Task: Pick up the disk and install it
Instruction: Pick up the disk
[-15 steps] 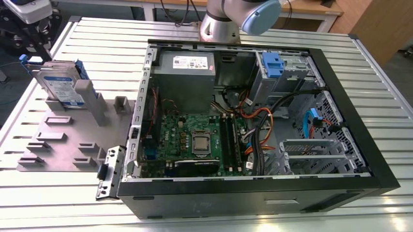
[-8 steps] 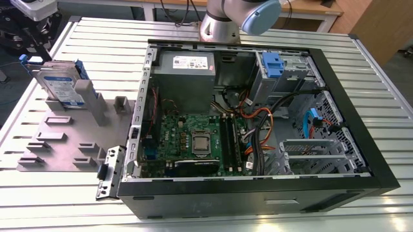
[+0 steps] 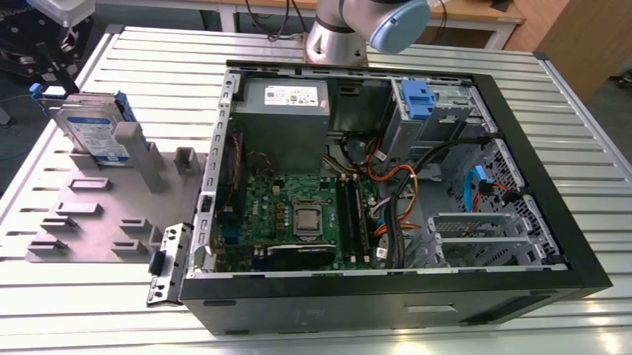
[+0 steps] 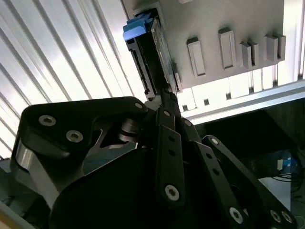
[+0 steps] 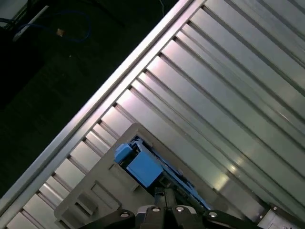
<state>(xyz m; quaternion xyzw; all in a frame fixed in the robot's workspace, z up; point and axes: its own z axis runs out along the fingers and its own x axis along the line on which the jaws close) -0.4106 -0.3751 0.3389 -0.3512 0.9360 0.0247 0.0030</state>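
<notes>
Gripper [image 5: 165, 193]: tips look pressed together with nothing between them. It hovers just off the disk [image 4: 148, 62], over its blue-railed edge, and does not touch it as far as I can judge.

The disk stands on edge in a slot of the grey holder plate [image 3: 99, 214]. The plate lies on the slatted table [image 3: 99, 310], at the exterior view's left of the open PC case [image 3: 567, 200]. The disk is not picked and not installed.

Risks, as judgement:
- With the tips together, a descent would land on the disk's top edge instead of straddling it. That could jam it into the slot or tip it.
- The grey upright posts [image 3: 133, 148] sit right beside the disk and could catch the claw on one side.
- A grip only on a blue plastic rail may slip or flex, since the metal body is the firmer hold.
- Loose cables [image 3: 395, 192] lie near the drive bay inside the case and could snag a carried disk.
- A blue-fronted unit [image 3: 419, 100] already sits in the bay.

Writing:
- The disk has a white-and-blue label facing the exterior camera, with print too small to read.
- The power-supply box [image 3: 286, 111] carries a white sticker, also illegible.
- No other readable text.
</notes>
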